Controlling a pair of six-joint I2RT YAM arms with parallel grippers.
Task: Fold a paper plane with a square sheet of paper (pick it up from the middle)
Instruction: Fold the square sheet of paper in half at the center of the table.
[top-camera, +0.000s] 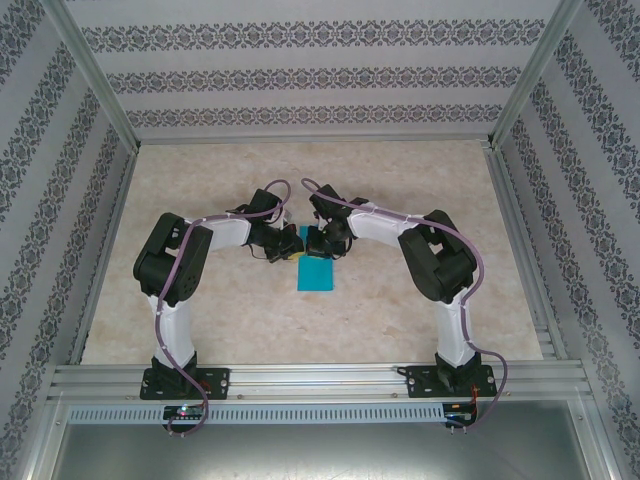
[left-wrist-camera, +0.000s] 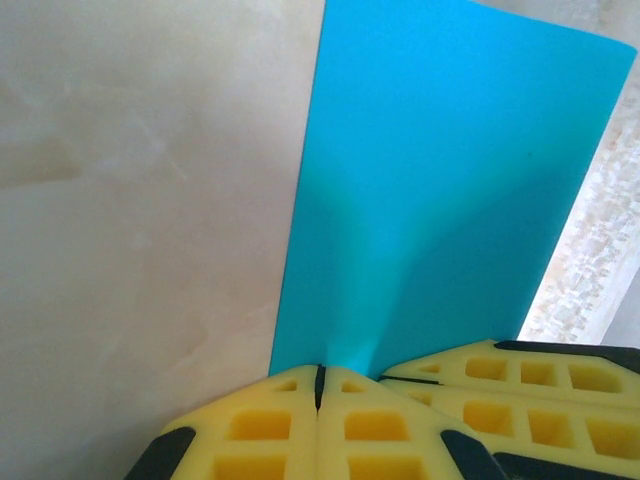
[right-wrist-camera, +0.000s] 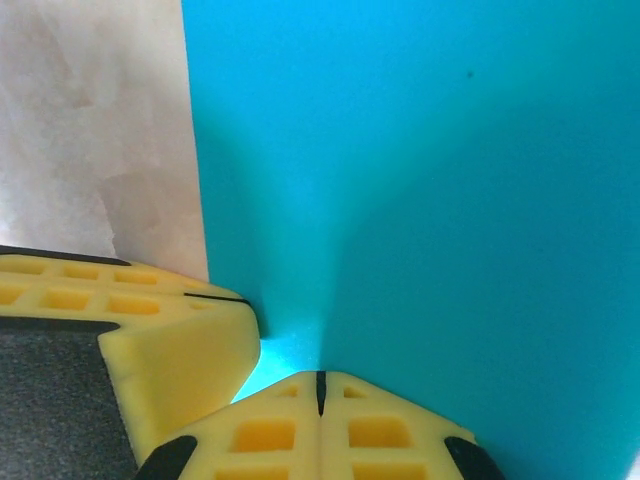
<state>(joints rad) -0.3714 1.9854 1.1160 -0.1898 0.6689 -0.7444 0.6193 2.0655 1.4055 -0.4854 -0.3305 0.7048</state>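
My left pincer (left-wrist-camera: 320, 380) and right pincer (right-wrist-camera: 320, 385) are both clamped, side by side, on the square sheet of paper (top-camera: 318, 270), which trails onto the counter (top-camera: 420, 180) between the arms. I'd move both together and level, so the sheet neither tears nor buckles.

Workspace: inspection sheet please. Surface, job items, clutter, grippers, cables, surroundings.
Surface: beige marbled tabletop, bare around the centre.
Job's things: thin teal-blue sheet of paper at the centre, unmarked; a soft bend runs out from where it is pinched about midway along its length.
Clutter: nothing seen.
Grippers: left gripper and right gripper, both with yellow foam fingers, are shut on the paper's edge, side by side and nearly touching.
Cables: purple cables run along both arms, away from the paper.
Surroundings: patterned wallpaper walls on three sides; aluminium frame rail carries the arm bases.
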